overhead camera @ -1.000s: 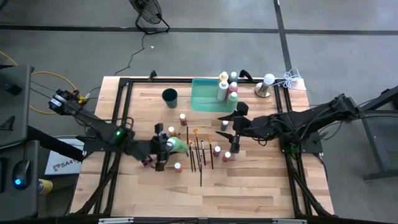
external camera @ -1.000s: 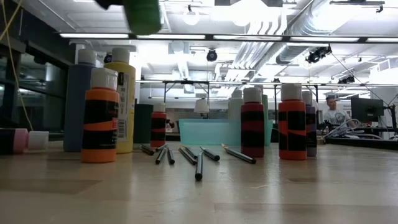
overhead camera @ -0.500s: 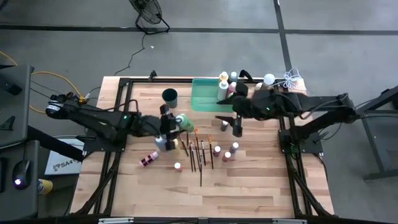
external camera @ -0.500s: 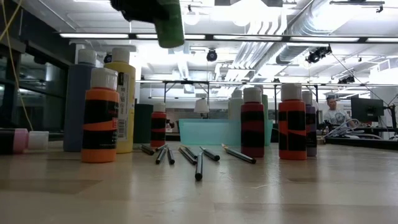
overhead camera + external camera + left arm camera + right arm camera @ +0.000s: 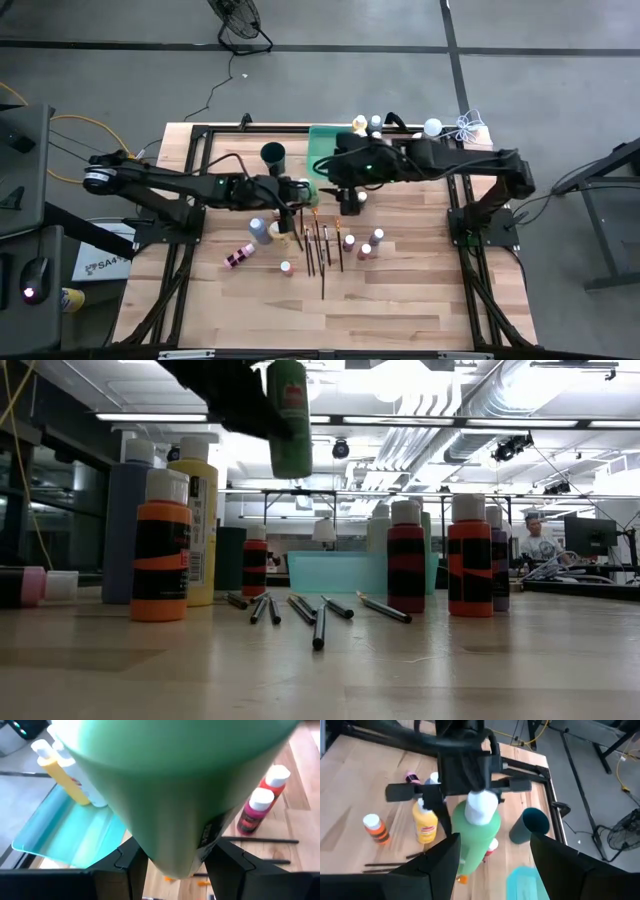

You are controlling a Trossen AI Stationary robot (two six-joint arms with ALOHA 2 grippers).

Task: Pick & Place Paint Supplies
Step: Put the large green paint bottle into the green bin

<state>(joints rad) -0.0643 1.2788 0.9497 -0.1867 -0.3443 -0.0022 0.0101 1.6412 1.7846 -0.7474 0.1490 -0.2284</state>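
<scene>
Left tool (image 5: 300, 190) gripping green bottle (image 5: 308, 190) aloft, right tool (image 5: 492, 865) open nearby

my left wrist cam: big green plastic paint bottle (image 5: 175, 790) fills frame, cap cut off | low cam: my arm cut at top edge | translucent green tray (image 5: 325, 152) part-hidden under right arm

Green paint bottle (image 5: 289, 418), pale cap, held aloft over table centre; most other bottles (image 5: 161, 546) upright on wood w/ dark-handled brushes (image 5: 318, 624) lying betw. them, several bottles (image 5: 358, 126) by tray.
</scene>
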